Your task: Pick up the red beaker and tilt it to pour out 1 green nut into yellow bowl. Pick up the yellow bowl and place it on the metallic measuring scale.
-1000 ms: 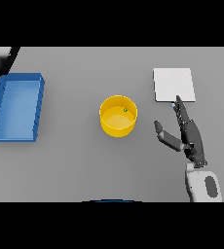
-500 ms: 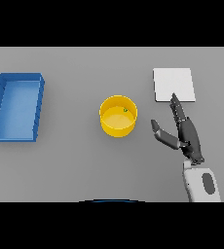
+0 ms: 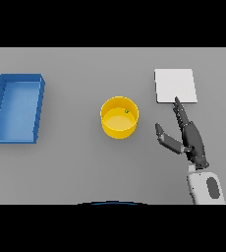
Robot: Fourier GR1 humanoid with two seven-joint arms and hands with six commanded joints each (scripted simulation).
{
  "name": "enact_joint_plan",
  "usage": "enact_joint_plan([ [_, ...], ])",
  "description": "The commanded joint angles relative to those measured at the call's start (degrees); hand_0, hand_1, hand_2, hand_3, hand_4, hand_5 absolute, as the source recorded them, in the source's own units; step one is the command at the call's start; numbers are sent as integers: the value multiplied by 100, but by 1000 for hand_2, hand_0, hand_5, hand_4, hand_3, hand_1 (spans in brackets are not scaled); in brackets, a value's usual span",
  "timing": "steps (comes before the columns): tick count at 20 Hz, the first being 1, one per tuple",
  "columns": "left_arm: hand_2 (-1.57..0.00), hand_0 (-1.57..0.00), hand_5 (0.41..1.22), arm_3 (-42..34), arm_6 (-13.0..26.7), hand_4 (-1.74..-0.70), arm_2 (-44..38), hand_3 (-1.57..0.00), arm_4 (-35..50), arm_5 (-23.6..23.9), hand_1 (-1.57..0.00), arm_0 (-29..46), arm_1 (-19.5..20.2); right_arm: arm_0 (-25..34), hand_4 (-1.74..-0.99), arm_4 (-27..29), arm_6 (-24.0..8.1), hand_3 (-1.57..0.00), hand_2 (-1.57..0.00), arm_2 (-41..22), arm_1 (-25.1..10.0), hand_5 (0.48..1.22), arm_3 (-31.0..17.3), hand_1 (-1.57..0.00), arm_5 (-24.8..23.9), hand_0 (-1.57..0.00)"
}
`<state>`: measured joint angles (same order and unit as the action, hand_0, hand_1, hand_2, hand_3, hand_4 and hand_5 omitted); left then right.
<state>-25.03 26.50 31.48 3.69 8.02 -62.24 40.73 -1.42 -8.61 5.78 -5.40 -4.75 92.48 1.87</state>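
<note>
The yellow bowl (image 3: 119,117) stands mid-table with a small green nut (image 3: 126,111) inside it near the far right of its floor. The metallic measuring scale (image 3: 176,85), a pale square plate, lies at the back right. My right hand (image 3: 188,136) hovers to the right of the bowl, apart from it, just in front of the scale. Its fingers are straight and point away from me, and the thumb is spread toward the bowl. It holds nothing. No red beaker shows in this view. My left hand is out of sight.
A blue rectangular tray (image 3: 17,108) lies at the left side of the table, with nothing visible inside it.
My right hand has stayed in about the same place. The left arm, seen at the upper left corner one second ago, has left the view.
</note>
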Motion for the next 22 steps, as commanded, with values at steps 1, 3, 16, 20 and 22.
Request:
enact_joint_plan([
  [1,-1571,-1571,1221,-198,117,-1740,18,-1508,83,134,-1571,201,60,-20,-1304,9,-2,1,1,-18,14,700,24,1,12,1],
  [3,-1571,-1571,1221,-712,208,-1740,104,-1478,214,327,-1571,597,247,-2,-1307,-19,-26,1,1,-11,-20,714,-13,1,11,1],
  [16,-1571,-1571,810,-3214,825,-1253,619,-935,1128,1205,-1571,2111,941,83,-1327,-111,-116,1,1,-63,12,730,10,1,-57,1],
  [20,-747,-982,716,-3845,545,-922,427,-464,1682,719,-830,2416,1162,-20,-1321,-114,-17,1,1,-43,-20,727,38,1,-72,1],
  [22,-478,-628,688,-3910,568,-851,446,-297,1725,463,-531,2385,1283,-2,-1321,-88,-73,1,1,-21,-54,725,62,1,-58,1],
])
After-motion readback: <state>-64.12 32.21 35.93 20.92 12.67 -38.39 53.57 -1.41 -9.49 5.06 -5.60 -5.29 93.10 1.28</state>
